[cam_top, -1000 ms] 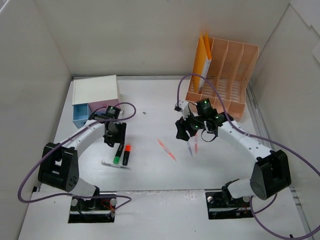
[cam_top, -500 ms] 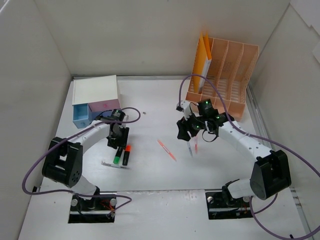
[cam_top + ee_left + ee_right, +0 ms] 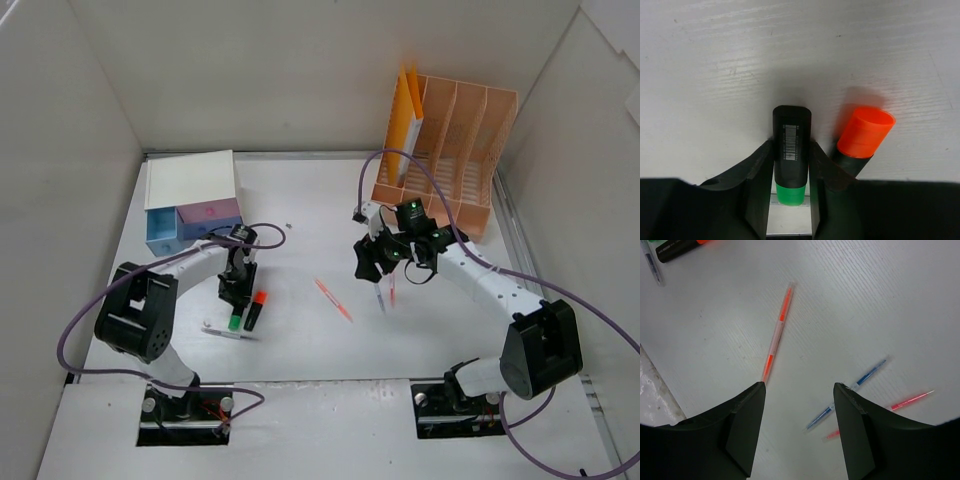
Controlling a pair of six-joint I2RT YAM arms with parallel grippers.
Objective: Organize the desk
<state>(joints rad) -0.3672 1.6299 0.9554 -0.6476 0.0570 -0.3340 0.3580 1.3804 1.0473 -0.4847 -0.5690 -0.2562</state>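
Observation:
On the white desk (image 3: 300, 200) a black highlighter with a green cap (image 3: 791, 125) lies flat. My left gripper (image 3: 790, 143) is down over it, both jaws pressed against the sides of its barrel. In the top view this gripper (image 3: 236, 298) sits at the left middle. A highlighter with an orange cap (image 3: 865, 132) lies just to the right, touching the outside of the right jaw. My right gripper (image 3: 799, 385) hangs open above bare desk between an orange pen (image 3: 777, 332) and a blue pen (image 3: 850, 392), holding nothing.
A clear pen (image 3: 230, 332) lies under the highlighters' near ends. A pink pen (image 3: 910, 401) lies beside the blue one. A white drawer box (image 3: 190, 195) with pastel fronts stands at the back left. A peach file rack (image 3: 450, 140) holding a yellow folder (image 3: 405, 120) stands at the back right.
My left gripper has moved toward the near edge, come down over the green highlighter and narrowed onto its barrel. The right arm has stayed still.

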